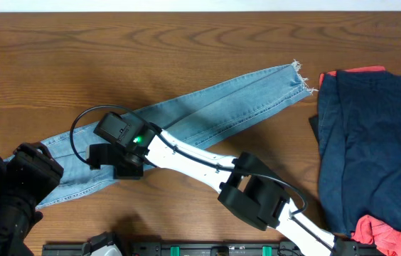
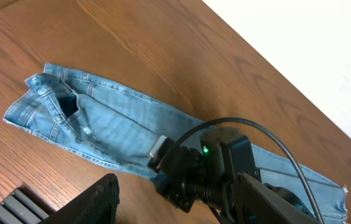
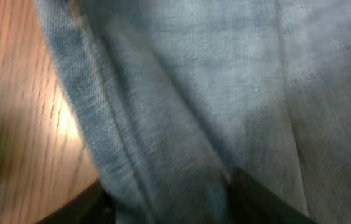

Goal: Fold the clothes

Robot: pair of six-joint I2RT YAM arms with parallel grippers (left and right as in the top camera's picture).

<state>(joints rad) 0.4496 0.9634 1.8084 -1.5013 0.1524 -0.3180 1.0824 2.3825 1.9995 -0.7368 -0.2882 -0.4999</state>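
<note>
While the jeans [image 1: 229, 107] lie flat and slantwise across the wooden surface [image 1: 115, 50], frayed hem [image 1: 296, 71] toward the far right and waistband [image 2: 38, 99] toward the near left, the right arm [image 1: 207, 167] stretches over their near edge and covers part of the thigh. Its right claw [image 1: 115, 162] is down at the denim there, with a black cable [image 1: 79, 135] looping above it. From the right wrist, blurred blue cloth fills the view between two dark fingers [image 3: 256, 196]; I cannot tell whether they have pinched it. Of the left claw [image 2: 94, 199] two dark fingers show at the frame's bottom, but how far it is open I cannot tell. The left arm [image 1: 15, 188] sits at the near left, just beside the waistband end. Close by to the right, a navy garment [image 1: 371, 142] lies spread over a coral-red garment [image 1: 375, 231] that peeks out at its far and near edges.
</note>
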